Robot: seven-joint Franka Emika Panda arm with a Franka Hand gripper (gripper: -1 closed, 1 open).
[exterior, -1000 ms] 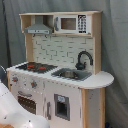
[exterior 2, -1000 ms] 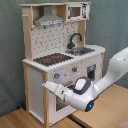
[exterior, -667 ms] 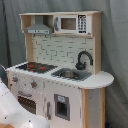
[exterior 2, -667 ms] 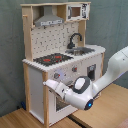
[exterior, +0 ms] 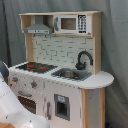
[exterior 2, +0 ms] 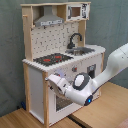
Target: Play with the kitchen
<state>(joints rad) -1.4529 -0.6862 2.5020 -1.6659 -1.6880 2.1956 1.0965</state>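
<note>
The kitchen (exterior: 65, 95) (exterior 2: 37, 82) is a toy of pale wood and white panels. It has a hood (exterior 2: 49, 20), a microwave (exterior: 70, 23), a black faucet (exterior: 84, 59), a grey sink (exterior: 70, 74) and a red-ringed hob (exterior: 35, 66). In the second exterior view my white arm (exterior 2: 114, 65) reaches in from the right. My gripper (exterior 2: 55, 82) is against the front panel, just above the oven door window (exterior 2: 62, 102). In the first exterior view only part of the arm (exterior: 11, 107) shows at the lower left, covering the oven door.
A wooden table surface (exterior 2: 107, 112) lies under the arm in the second exterior view. A grey curtain (exterior: 115, 45) hangs behind the kitchen. The rounded counter end (exterior: 100, 80) juts out past the sink.
The gripper has shifted slightly along the kitchen's front panel. The kitchen itself has not moved.
</note>
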